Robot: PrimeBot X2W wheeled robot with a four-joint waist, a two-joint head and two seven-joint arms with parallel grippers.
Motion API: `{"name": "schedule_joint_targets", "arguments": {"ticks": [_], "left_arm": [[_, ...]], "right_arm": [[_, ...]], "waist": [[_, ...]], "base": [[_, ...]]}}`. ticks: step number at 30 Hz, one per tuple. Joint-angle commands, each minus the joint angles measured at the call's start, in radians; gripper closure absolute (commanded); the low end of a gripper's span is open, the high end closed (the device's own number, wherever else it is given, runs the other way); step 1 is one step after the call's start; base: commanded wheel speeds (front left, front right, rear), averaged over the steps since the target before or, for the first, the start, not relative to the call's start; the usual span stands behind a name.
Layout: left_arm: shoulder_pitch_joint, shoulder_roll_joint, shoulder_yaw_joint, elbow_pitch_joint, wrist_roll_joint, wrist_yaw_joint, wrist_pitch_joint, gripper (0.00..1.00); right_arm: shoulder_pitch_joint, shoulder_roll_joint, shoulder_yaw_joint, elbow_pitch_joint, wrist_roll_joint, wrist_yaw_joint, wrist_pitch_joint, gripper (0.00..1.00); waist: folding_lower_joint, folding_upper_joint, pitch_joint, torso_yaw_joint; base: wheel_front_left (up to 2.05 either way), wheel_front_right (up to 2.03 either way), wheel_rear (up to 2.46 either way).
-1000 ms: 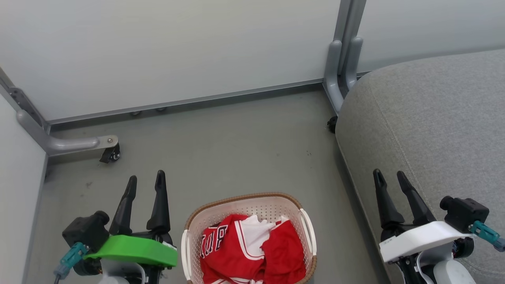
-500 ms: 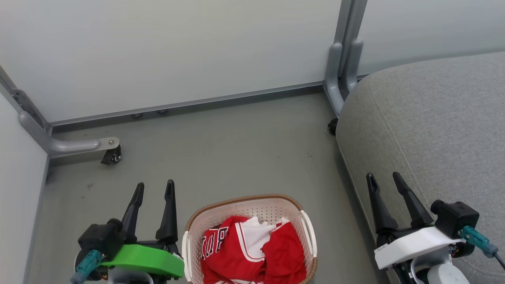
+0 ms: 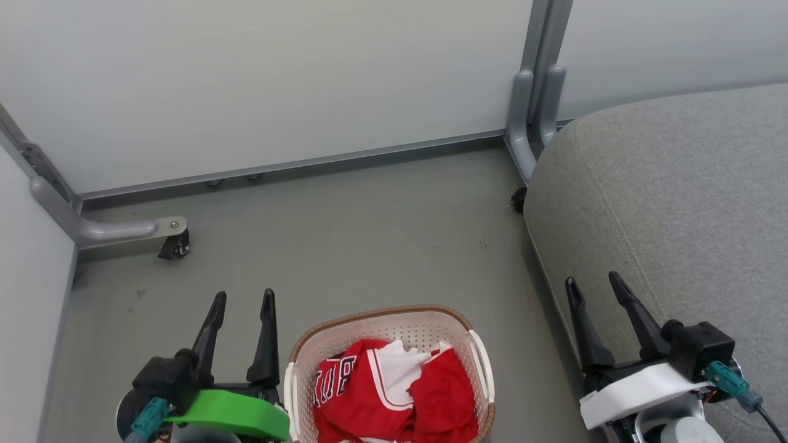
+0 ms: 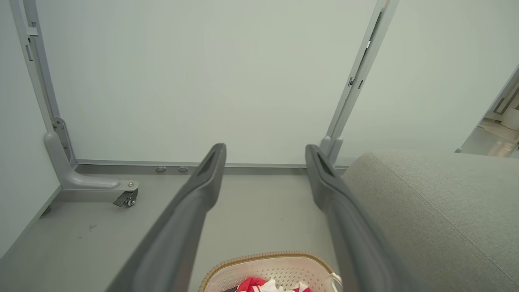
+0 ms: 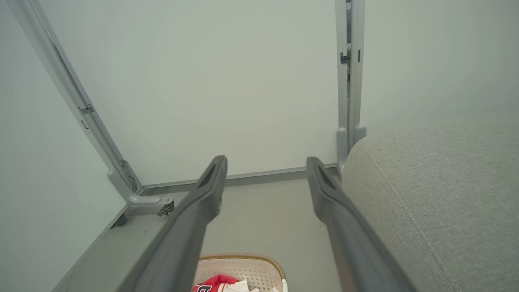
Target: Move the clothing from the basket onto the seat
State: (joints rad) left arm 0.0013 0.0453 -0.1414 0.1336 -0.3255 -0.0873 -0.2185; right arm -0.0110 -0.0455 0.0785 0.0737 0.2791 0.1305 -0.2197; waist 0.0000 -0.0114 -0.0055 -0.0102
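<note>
The cream perforated basket (image 3: 425,326) with a brown rim sits on the grey floor at the bottom middle of the head view. Crumpled red clothing (image 3: 394,394) with white trim and black lettering fills it. The basket (image 4: 279,269) and clothing (image 4: 251,284) peek in at the bottom of the left wrist view, as do the basket (image 5: 243,267) and clothing (image 5: 215,284) in the right wrist view. The big grey seat (image 3: 677,203) fills the right side. My left gripper (image 3: 243,301) is open, left of the basket. My right gripper (image 3: 594,284) is open at the seat's left edge.
Pale partition panels close the back and left. Their grey feet stand on the floor: one with a caster (image 3: 175,245) at the left, and a post (image 3: 532,104) beside the seat's far corner. Bare floor (image 3: 345,246) lies beyond the basket.
Both grippers have drawn back toward the bottom of the head view, the left one also shifting slightly right toward the basket. The basket and clothing have not moved.
</note>
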Motion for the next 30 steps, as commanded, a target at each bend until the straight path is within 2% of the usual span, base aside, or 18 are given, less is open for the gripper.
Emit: {"name": "schedule_joint_targets", "arguments": {"ticks": [1,22,30], "left_arm": [[0.007,0.007,-0.003,-0.003,0.019,0.003,-0.009,0.00],[0.010,0.008,-0.017,0.003,0.159,0.006,-0.049,0.00],[0.012,0.008,-0.014,-0.003,0.153,0.004,-0.046,0.00]], "right_arm": [[0.005,-0.006,0.002,-0.009,-0.025,0.000,-0.008,0.00],[0.017,-0.007,0.002,-0.022,-0.176,0.000,-0.047,0.00],[0.010,-0.007,0.011,-0.012,-0.191,0.000,-0.047,0.00]], "waist": [[0.0000,0.0094,0.001,0.000],[0.0000,0.0113,0.010,-0.008],[0.0000,0.0114,0.011,-0.013]], "base": [[0.00,0.00,0.00],[0.00,0.00,0.00],[0.00,0.00,0.00]]}}
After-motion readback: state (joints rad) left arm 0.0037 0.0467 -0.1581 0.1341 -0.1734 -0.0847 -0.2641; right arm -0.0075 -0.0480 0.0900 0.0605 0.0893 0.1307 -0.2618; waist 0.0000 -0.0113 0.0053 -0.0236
